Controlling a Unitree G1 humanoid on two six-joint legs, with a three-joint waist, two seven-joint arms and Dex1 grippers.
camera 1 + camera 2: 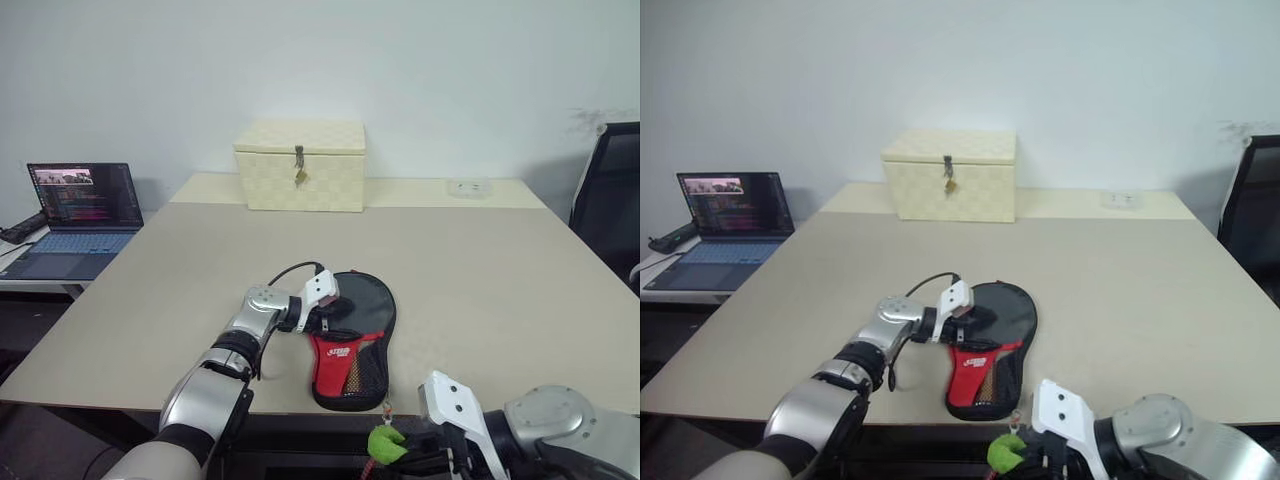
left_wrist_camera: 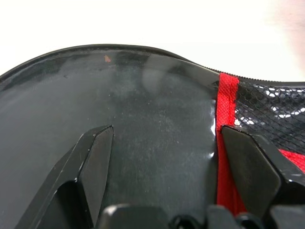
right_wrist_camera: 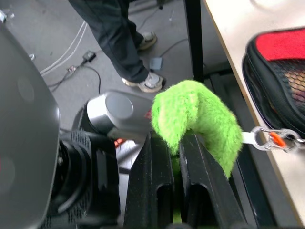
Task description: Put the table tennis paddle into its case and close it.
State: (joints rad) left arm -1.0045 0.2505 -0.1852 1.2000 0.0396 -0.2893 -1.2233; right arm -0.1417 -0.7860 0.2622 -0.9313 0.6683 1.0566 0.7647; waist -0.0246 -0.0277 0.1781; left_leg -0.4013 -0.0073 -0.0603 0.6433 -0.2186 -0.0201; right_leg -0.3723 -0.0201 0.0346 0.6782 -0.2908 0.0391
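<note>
One laptop [image 1: 80, 220] far left, one cream box [image 1: 300, 165] at the table's [image 1: 480, 270] back, one case [image 1: 355, 340] near the front edge. Left gripper [image 2: 162, 157] reaching rightward, fingers spread wide over the case's black face. Right gripper [image 3: 174, 157] low off the table edge, clamped on the one green pompom [image 3: 198, 121].

Open tabletop [image 1: 480, 270] stretches to the right of the case [image 1: 352, 345] and behind it, offering an unobstructed approach from those sides. The left gripper [image 1: 325, 318] blocks the case's left flank, jaws spread over its black face. At the near edge, the right gripper [image 3: 174, 157] crowds the gap below the table, pinched on the green pompom [image 3: 198, 119]. A cream box [image 1: 300, 165] stands well back, a laptop [image 1: 75, 220] off left.
</note>
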